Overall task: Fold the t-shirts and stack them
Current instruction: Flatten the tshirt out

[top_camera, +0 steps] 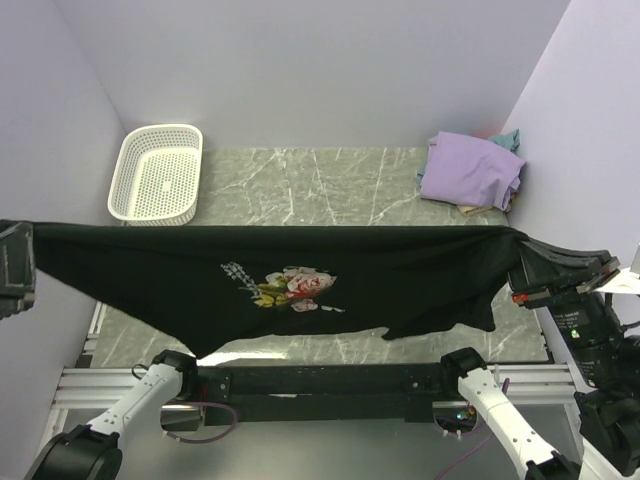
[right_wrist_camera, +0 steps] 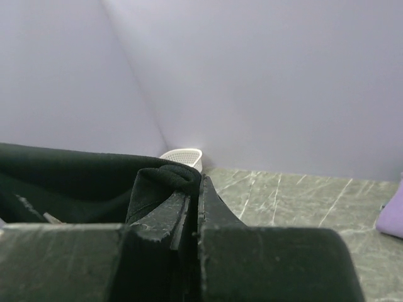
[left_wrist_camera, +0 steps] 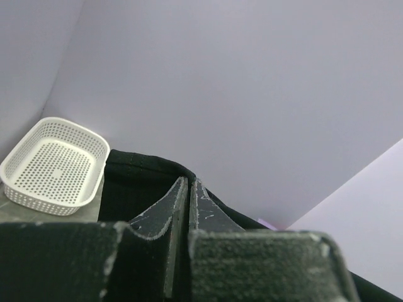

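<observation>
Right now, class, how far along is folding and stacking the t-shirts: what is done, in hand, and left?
Seemingly done: a lavender shirt lies folded at the far right of the table, a teal shirt peeking out behind it. In hand: the black shirt hangs unfolded between the left gripper and right gripper, both shut on it. Left: fold it and add it to the pile.
</observation>
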You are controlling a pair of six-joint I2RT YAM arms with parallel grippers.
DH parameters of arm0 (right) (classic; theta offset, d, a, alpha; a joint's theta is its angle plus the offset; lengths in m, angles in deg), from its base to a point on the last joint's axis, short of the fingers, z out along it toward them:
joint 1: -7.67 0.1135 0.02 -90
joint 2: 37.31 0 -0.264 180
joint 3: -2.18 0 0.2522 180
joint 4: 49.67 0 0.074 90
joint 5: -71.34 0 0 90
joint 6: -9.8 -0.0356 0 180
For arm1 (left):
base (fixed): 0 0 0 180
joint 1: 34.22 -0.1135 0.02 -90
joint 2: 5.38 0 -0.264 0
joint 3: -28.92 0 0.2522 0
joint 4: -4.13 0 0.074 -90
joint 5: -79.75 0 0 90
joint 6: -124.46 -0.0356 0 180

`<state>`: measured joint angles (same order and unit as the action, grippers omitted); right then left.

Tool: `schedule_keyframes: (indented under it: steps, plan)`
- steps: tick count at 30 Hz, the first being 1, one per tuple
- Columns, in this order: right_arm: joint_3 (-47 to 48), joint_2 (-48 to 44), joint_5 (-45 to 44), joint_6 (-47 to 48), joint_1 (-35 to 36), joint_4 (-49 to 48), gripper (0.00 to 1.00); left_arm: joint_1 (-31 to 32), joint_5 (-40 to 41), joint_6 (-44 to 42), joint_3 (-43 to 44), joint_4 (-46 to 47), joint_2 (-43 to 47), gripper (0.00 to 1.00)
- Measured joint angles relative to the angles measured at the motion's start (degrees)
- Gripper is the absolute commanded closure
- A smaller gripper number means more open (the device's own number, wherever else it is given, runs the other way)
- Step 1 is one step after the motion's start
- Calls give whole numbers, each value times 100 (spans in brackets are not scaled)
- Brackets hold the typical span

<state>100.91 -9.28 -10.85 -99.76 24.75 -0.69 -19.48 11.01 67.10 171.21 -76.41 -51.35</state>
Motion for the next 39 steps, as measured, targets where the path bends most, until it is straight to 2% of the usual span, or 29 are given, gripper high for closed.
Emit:
schedule_keyframes:
  steps: [2,3,6,9,12,16,18,24,27,32,39]
  plan:
    - [111,140,-2,-20,0,140,95,0,2,26,118,-72,-7,91]
    - [136,216,-20,-28,2,173,100,0,4,50,83,-76,-9,91]
    - [74,538,-232,-55,0,267,100,-7,0,103,-417,-13,-17,96]
    - [-428,916,-492,-107,-7,109,100,-11,-61,125,-1569,221,-144,99]
    - [-1110,1416,-748,-205,-11,-24,100,-11,-146,170,-2949,638,-629,99]
    - [-1698,2218,-1147,-299,-9,-258,100,-11,-146,310,-4109,1113,-1578,99]
    - [-1823,2741,-1353,-343,-20,-378,100,-11,-140,361,-4321,1211,-1937,99]
    - [-1766,4310,-1836,-444,-79,-1054,100,-11,138,398,-4229,1921,-2774,99]
    - [-1401,5337,-1928,-494,-223,-1349,100,-39,295,302,-4009,2474,-3563,99]
    - [-184,7204,-1834,-509,-560,-1550,100,-87,415,96,-3493,3075,-5298,99]
    - [1513,8889,-1768,-385,-782,-1456,100,-186,605,-160,-2614,3373,-7385,99]
